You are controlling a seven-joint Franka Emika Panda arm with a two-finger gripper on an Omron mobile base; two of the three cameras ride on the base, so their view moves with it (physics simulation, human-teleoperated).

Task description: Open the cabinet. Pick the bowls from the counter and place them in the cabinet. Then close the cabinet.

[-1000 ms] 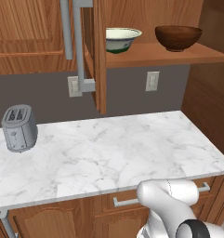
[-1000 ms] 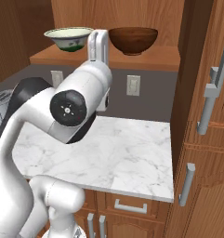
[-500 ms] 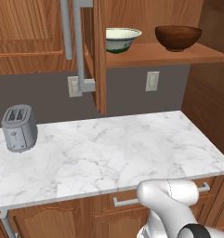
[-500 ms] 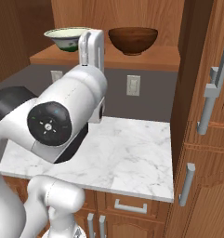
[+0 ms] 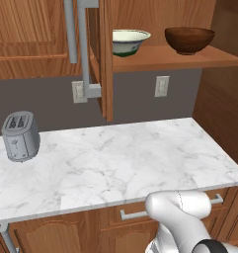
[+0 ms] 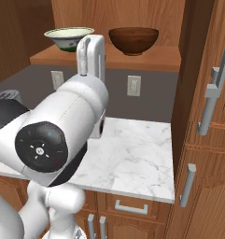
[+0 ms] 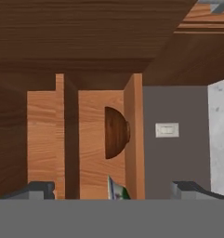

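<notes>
Arm swung nearer camera, open gripper [image 7: 113, 188] facing shelved bowls [image 7: 116, 132]

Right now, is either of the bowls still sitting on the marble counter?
No, the cream bowl and the dark brown bowl both sit on the cabinet shelf, above the counter.

The white arm [image 6: 62, 140] rose from its base and bent forward, its big dark-capped joint close to the right base camera and a slimmer link standing upright above it. The tool [image 7: 114, 189] stood wide open, its two dark fingertips [image 7: 36, 189] far apart with nothing between them, rolled sideways.
</notes>
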